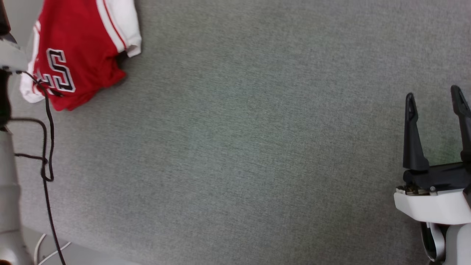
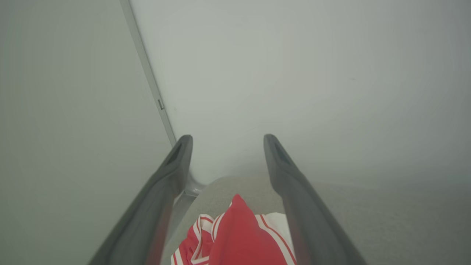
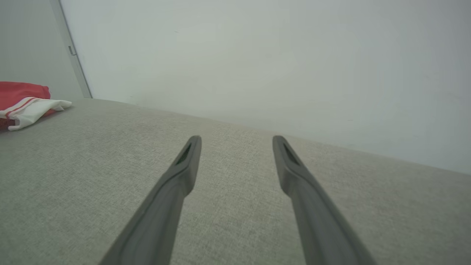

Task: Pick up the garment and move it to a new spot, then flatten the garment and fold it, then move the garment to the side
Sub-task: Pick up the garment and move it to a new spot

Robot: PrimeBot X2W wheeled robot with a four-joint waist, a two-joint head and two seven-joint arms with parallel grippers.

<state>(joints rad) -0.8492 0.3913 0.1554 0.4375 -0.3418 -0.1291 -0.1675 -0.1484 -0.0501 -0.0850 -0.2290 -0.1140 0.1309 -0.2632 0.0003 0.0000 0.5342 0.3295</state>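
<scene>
The grey table [image 1: 257, 147] spreads before me. The garment [image 1: 77, 48] lies loosely folded at its ten o'clock corner, well apart from my right gripper [image 1: 432, 92] at four o'clock, jaws spread, empty. My left gripper [image 2: 228, 138] hangs over the cloth, open too. I judge the garment still to be picked up, so I should lower my left gripper and grasp it. The head view adds black lettering [image 1: 60, 71]; my left wrist view, a red ridge between my fingers [image 2: 294, 191].

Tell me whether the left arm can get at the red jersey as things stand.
Probably yes: the left tool hangs close over the jersey, jaws apart, and nothing seems to lie between the two.
</scene>
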